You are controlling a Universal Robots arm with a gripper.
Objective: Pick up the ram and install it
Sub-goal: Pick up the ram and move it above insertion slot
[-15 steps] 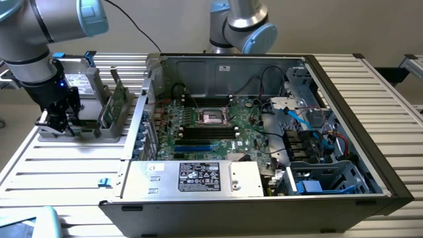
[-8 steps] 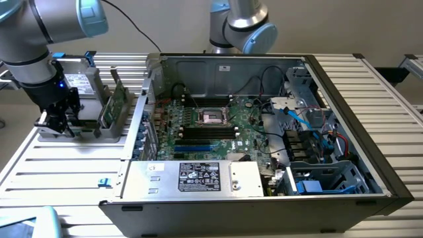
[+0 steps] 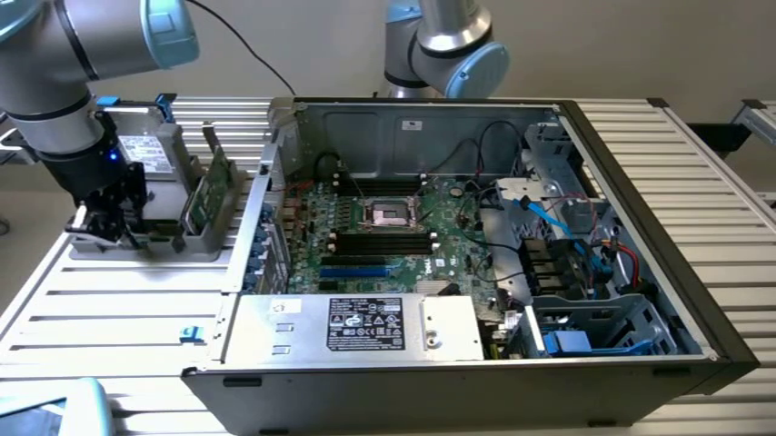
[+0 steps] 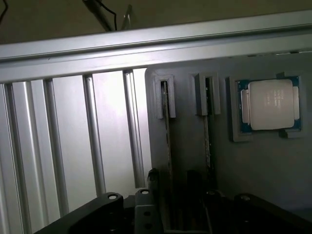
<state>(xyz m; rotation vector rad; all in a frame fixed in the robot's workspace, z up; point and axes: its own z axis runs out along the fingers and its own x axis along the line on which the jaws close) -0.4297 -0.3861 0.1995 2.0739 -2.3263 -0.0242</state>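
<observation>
End effector (image 3: 112,232) is held over the ram (image 4: 168,146) in its grey holder (image 4: 190,161); its fingers are apart. Nothing is lifted yet; motherboard slots (image 3: 382,242) mid-frame are seen unfilled.

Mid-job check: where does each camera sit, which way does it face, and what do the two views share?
Exterior view: off the arm, raised, looking down across the slatted aluminium table at the open dark computer case; the silver-grey arm and its black gripper stand at the exterior view's left, over a grey plastic parts holder.
Wrist view: on the wrist, facing down past the gripper onto the holder, its two thin dark ram sticks on edge and a silver square processor chip.
Shared: gripper, holder, table slats.
</observation>
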